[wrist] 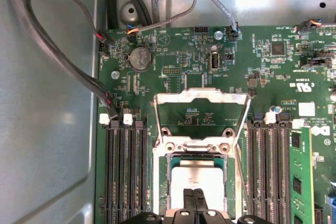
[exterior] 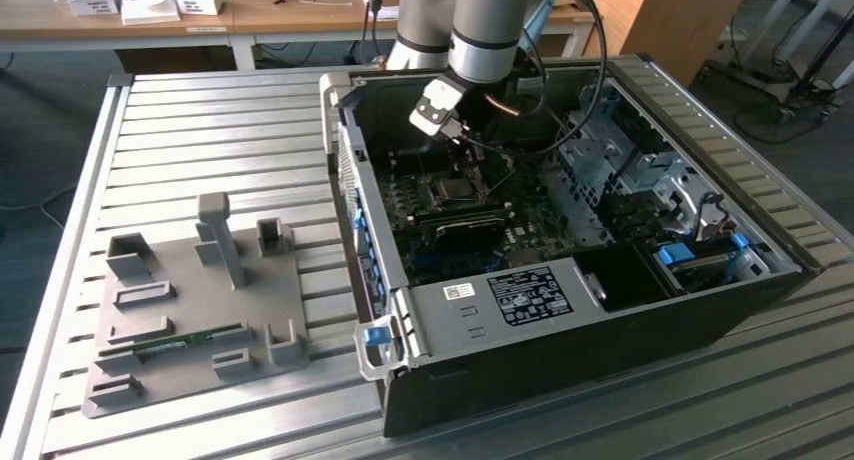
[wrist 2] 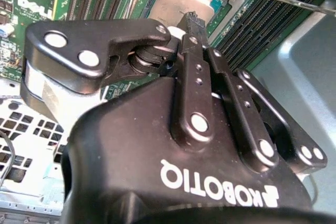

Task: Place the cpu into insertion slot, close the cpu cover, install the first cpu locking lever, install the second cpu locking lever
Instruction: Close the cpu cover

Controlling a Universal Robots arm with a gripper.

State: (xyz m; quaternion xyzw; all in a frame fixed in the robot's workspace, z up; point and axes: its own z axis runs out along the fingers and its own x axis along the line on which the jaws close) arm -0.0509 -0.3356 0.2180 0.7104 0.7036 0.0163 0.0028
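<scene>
Directly under hand (wrist: 195,195), fingers pressed together, we see cpu (wrist: 195,174) lying flat in socket (wrist: 170,179); cpu cover (wrist: 202,95) stands open just beyond it, hinge edge nearest hand.

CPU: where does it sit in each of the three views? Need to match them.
Exterior view: the cpu lies on the board inside the computer case, just below the gripper.
First wrist view: cpu beside the raised cpu cover, partly behind the gripper.
Second wrist view: cpu just beyond the gripper.
Shared landmark: the gripper, shut, over the cpu.
</scene>
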